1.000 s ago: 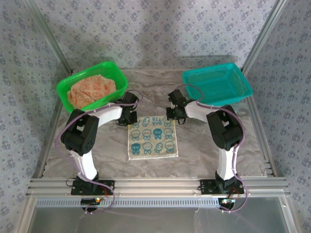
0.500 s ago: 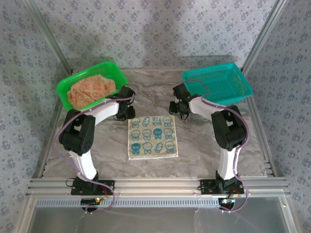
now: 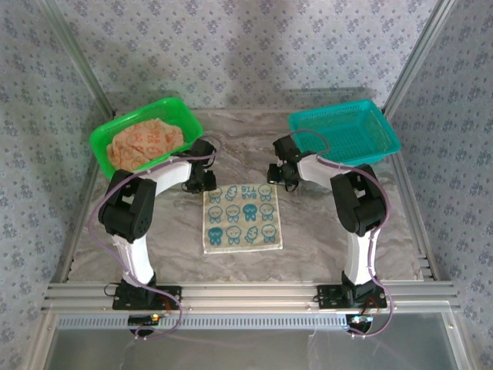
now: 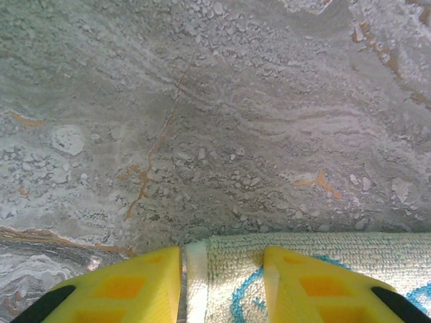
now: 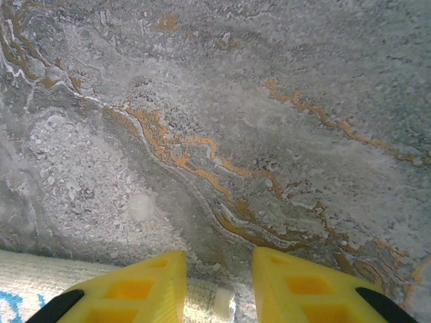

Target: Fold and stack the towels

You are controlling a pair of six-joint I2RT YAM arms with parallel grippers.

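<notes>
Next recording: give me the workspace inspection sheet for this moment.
Surface: grey marble-patterned tabletop, bare around the towel.
Job's things: cream square towel with teal figures flat at centre; orange-printed towels heaped in green plastic basket.
Clutter: nothing seen; teal plastic basket far right.
Grippers: left gripper open at towel's far left corner; right gripper open at far right corner.
Cables: purple cables along both arms.
Surroundings: blue patterned walls, aluminium frame.

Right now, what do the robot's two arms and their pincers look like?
The left arm and right arm have white links, black joints and a thin lilac cable looping alongside. The left pincer and right pincer each have two blocky yellow fingers with recessed panels and black bases.
</notes>
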